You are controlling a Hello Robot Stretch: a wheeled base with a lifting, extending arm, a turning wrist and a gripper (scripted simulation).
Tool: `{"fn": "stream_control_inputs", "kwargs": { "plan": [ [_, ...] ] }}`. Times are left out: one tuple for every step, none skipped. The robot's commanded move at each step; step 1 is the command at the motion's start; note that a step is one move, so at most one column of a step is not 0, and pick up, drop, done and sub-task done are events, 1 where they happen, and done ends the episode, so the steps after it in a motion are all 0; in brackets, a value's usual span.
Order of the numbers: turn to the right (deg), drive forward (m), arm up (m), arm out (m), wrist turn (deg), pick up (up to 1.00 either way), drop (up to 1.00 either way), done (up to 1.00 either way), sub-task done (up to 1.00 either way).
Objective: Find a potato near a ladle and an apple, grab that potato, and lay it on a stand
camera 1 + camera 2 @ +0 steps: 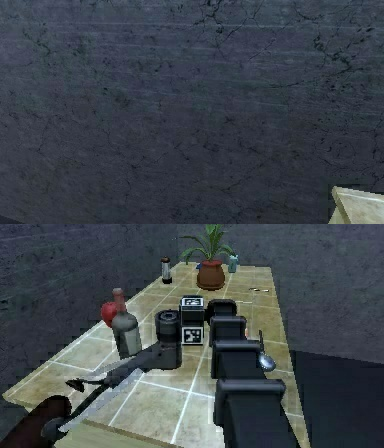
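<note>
The dark square-bar arm reaches across the beige tiled tabletop. The tool points toward the arm side view's lower left, its thin fingers near a brown oblong potato out past the table's edge; whether the tool holds anything cannot be told. A grey bottle with a red cap stands just beside the tool body, a round red apple behind it. A metal ladle lies right of the arm. The forward view faces a dark cracked wall.
</note>
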Motion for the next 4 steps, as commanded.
{"fn": "stream_control_inputs", "kwargs": {
  "plan": [
    [0.0, 0.0, 0.0, 0.0, -30.0, 0.0, 0.0, 0.0, 0.0],
    [0.0, 0.0, 0.0, -0.16, 0.0, 0.0, 0.0, 0.0, 0.0],
    [-45.0, 0.0, 0.0, 0.0, 0.0, 0.0, 0.0, 0.0, 0.0],
    [-27.0, 0.0, 0.0, 0.0, 0.0, 0.0, 0.0, 0.0, 0.0]
  ]
}}
